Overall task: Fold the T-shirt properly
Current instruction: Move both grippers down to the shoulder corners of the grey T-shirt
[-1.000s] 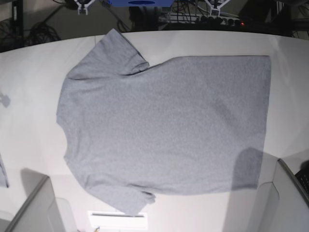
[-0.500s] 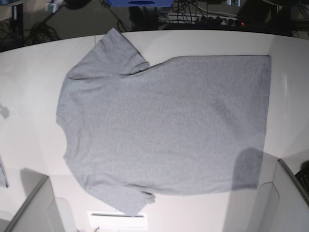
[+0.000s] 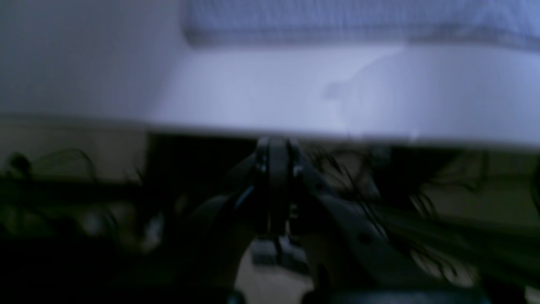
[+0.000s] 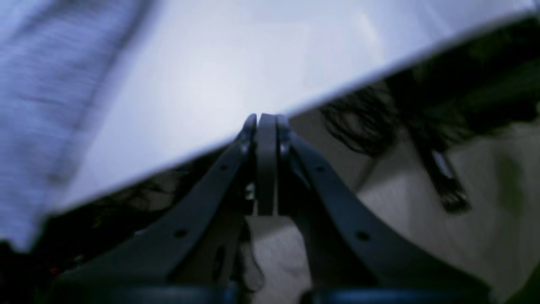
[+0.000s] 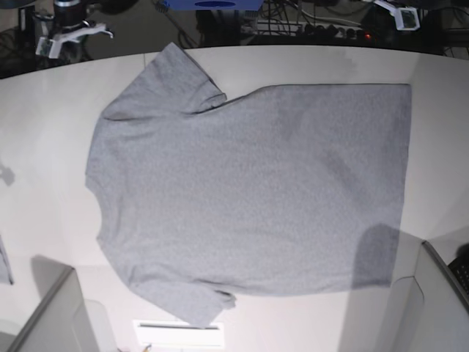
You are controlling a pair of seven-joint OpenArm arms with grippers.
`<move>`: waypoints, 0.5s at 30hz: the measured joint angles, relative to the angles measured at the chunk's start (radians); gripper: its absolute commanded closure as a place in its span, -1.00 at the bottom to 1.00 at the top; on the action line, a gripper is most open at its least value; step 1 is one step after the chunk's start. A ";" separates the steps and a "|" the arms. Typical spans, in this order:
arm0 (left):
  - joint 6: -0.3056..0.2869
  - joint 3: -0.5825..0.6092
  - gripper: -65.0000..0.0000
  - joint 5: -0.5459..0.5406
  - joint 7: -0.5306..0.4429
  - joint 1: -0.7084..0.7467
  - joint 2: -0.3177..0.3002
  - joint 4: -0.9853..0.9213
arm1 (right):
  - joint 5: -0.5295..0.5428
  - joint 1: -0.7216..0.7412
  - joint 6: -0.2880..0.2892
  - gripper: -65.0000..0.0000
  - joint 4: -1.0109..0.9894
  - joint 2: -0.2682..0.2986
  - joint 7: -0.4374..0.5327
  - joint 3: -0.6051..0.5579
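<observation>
The T-shirt [image 5: 249, 191] lies flat, plain side up, on the white table [image 5: 44, 147], with the collar to the left, the hem to the right and both sleeves spread. My right gripper [image 5: 73, 33] hovers beyond the table's far edge at the top left, off the cloth. My left gripper [image 5: 401, 16] is past the far edge at the top right. In the right wrist view the gripper [image 4: 265, 120] is shut and empty over the table edge, with the T-shirt [image 4: 38, 105] to its left. In the left wrist view the gripper [image 3: 274, 145] is shut and empty, the T-shirt [image 3: 337, 17] blurred beyond it.
Grey partition panels stand at the near left [image 5: 51, 315] and near right [image 5: 440, 301]. A white label [image 5: 179, 334] lies by the front edge. A scrap of grey cloth [image 5: 4, 264] shows at the left border. Cables and a power strip [image 5: 322, 29] lie behind the table.
Both grippers have swung outward along the far edge, the right one to the view's left and the left one to its right. The T-shirt has not moved.
</observation>
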 measured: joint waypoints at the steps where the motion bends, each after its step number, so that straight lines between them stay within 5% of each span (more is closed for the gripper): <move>1: 0.000 -0.007 1.00 0.000 0.002 -0.003 0.000 0.000 | 0.004 0.016 0.006 1.00 0.019 -0.001 -0.001 -0.020; 7: -0.003 -0.026 1.00 0.000 0.006 -0.049 0.003 0.000 | 0.007 0.077 0.001 1.00 0.043 0.000 0.003 -0.159; 8: -0.003 -0.034 1.00 0.000 0.009 -0.048 0.003 0.000 | 0.007 0.084 0.001 0.89 0.043 0.000 0.003 -0.180; 12: -0.003 -0.040 1.00 -0.003 0.010 -0.073 0.001 -0.003 | 0.155 0.106 0.006 -0.14 0.043 0.002 0.002 -0.239; 15: -0.002 -0.041 1.00 -0.004 0.008 -0.080 0.000 -0.003 | 0.307 0.135 -0.002 -0.40 0.042 0.037 -0.045 -0.236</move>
